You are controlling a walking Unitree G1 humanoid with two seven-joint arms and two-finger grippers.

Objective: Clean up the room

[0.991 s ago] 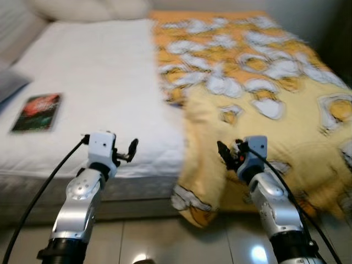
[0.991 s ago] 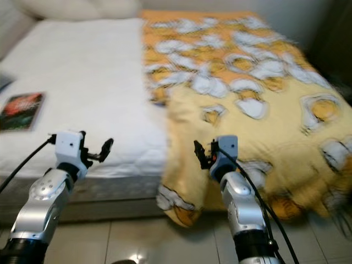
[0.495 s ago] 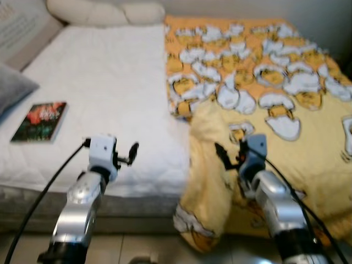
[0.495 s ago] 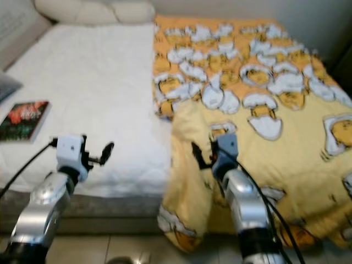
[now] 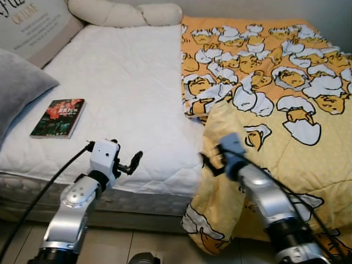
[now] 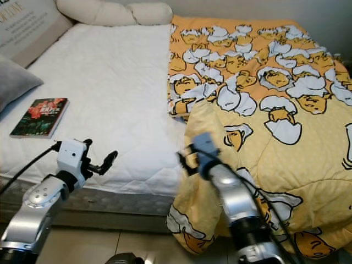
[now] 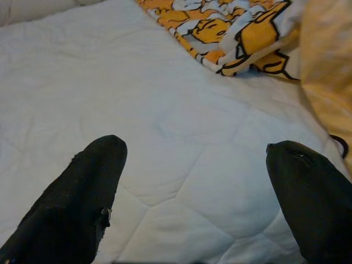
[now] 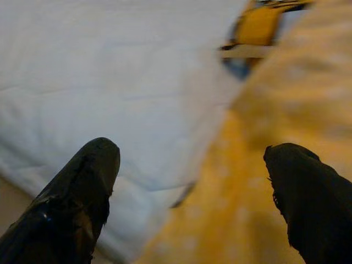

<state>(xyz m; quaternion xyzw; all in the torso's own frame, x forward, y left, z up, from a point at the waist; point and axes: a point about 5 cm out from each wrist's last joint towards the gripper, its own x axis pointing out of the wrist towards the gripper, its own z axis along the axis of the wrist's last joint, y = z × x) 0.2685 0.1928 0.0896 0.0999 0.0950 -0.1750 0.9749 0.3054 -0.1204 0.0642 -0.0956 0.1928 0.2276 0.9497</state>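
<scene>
A yellow duvet (image 5: 275, 99) printed with cartoon eggs covers the right half of the bed and hangs over its front edge. The white mattress (image 5: 126, 82) lies bare on the left, with a book (image 5: 59, 117) near its left side. My right gripper (image 5: 212, 164) is open at the duvet's folded left edge near the bed's front; in the right wrist view its fingers (image 8: 88, 181) straddle the line between yellow cloth and white mattress. My left gripper (image 5: 132, 163) is open over the mattress's front edge, with nothing between its fingers (image 7: 82, 187).
A grey pillow (image 5: 19, 91) lies at the far left, a lettered cushion (image 5: 33, 22) leans at the head, and white pillows (image 5: 126, 12) sit along the top. Shiny tiled floor (image 5: 110, 247) runs below the bed's front.
The camera has come closer and the picture has sharpened. My right gripper has swung left to the duvet's folded edge. The left arm holds about the same pose.
</scene>
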